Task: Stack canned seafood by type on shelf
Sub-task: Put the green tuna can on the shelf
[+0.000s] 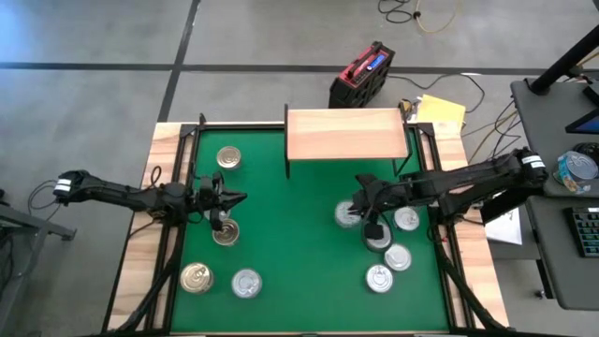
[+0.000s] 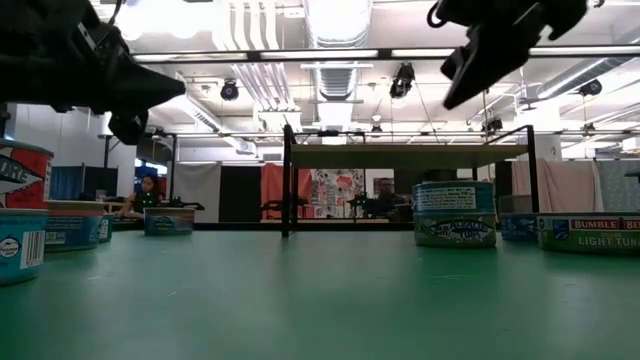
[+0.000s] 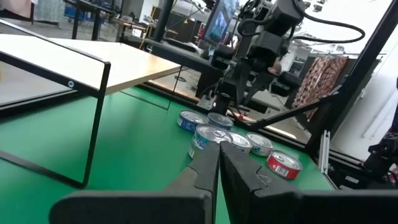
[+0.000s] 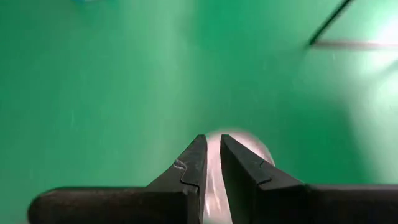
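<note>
I'm hanging my right claw [image 1: 372, 227] above the tins on the right of the green mat [image 1: 290, 243], fingers nearly together with only a slit between them, holding nothing. My left claw [image 1: 236, 198] is pinched fully together, empty, pointing inward over the left side near a gold-topped tin [image 1: 225, 233].

Tins are lying scattered: a cluster on the right [image 1: 398, 256], one silver-topped tin [image 1: 347, 214] just beside my right claw, four more on the left including a gold one [image 1: 197, 277] and a silver one [image 1: 246, 283], and one [image 1: 228, 157] near the back. The shelf [image 1: 346, 133] is standing at the back of the mat with nothing on its wooden top.

Judging by looks, these tins are stiff, fairly heavy for their size, smooth-walled and slippery; I'm thinking the grip goes across the round side wall, low, not on the pull tab.

The surface is a wood-edged table carrying the mat. Beyond it: grey floor, cables, a red toolbox [image 1: 361, 73], yellow papers [image 1: 440, 112], a side desk with a keyboard [image 1: 585, 231].
</note>
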Robot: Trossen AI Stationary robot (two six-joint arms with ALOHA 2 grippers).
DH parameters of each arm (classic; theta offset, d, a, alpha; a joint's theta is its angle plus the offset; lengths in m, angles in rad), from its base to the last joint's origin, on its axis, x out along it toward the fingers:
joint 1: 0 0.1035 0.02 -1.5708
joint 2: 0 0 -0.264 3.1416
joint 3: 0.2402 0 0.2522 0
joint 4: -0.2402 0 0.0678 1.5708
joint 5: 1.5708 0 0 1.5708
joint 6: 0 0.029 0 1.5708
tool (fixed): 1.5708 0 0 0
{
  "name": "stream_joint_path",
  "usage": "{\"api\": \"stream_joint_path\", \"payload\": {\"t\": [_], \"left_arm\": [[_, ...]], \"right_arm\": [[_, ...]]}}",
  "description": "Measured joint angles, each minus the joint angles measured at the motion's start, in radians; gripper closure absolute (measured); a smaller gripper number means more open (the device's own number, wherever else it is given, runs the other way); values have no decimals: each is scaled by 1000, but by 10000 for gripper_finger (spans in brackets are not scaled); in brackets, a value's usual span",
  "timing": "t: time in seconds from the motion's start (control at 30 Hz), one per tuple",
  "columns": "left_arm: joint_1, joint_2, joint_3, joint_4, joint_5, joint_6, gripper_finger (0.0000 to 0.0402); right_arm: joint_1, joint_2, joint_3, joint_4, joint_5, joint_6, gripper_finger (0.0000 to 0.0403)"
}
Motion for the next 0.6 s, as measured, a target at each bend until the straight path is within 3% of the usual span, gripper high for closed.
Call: {"api": "stream_joint_path", "payload": {"t": [0.33,0.6], "left_arm": [[-2,72,0,164,0,32,402],[-1,102,0,188,0,55,402]], "right_arm": [[0,2,15,-71,1,96,364],[-3,12,14,28,9,61,364]]}}
